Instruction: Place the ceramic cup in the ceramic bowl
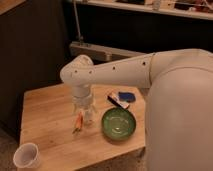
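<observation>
Sitting at the lower left of the frame, the ceramic cup (26,156) stands upright, mouth up, right at the near-left corner of the worktop (47,112) and well apart from everything else. Nothing crowds a grasp there, but it's close to the edge, so a clumsy nudge could prob. knock it off. Plain white, glazed-looking, slightly tapered, no handle; round rim, smooth walls, likely hard & slippery. The ceramic bowl (118,123) lies centre-right: glossy green, shallow, round, paler shine in the middle, wider than the cup, open side up w/ nothing in it, so the cup should fit inside. Btw. the two, the end effector (86,115) hangs pointing down from the wrist, high over the worktop, just left of the bowl and well apart from the cup. It's part open; it carries no cup. A thin orange item (78,124) lies on the wood beside it. A blue-and-dark packet (122,97) rests above-right of the bowl. Worktop: pale wood, matte, flat. The arm (120,70), a smooth rounded off-white shell, comes in from the right. Judging by this, the cup isn't in the bowl yet; the next move needs a reach toward the lower left.
</observation>
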